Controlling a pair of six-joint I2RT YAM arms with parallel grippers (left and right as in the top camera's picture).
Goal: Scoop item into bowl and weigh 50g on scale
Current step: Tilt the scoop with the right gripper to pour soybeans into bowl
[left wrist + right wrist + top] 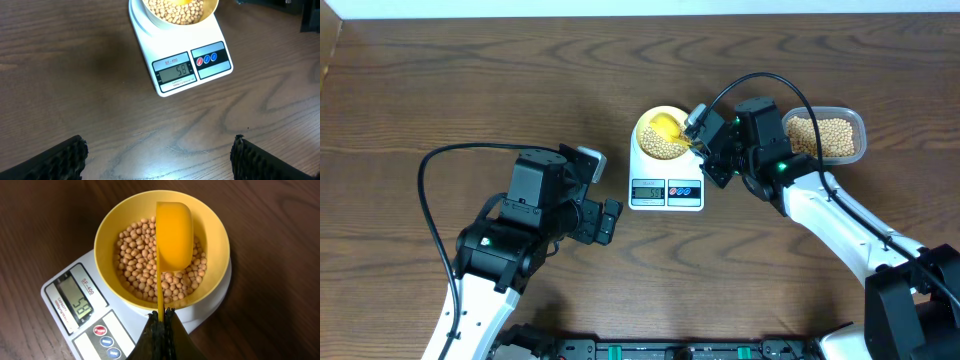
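Observation:
The white scale (667, 186) stands mid-table; its display reads 58 in the left wrist view (174, 72) and the right wrist view (80, 305). The yellow bowl (644, 128) sits on it and holds tan beans (137, 265). My right gripper (162, 314) is shut on the handle of a yellow scoop (173, 235), which is turned over above the beans in the bowl. In the overhead view the right gripper (704, 135) is at the bowl's right side. My left gripper (609, 221) is open and empty, left of the scale, over bare table (160, 155).
A clear plastic container (860, 128) with more beans (822, 137) stands to the right of the scale, behind my right arm. Black cables loop from both arms. A dark rail runs along the table's front edge.

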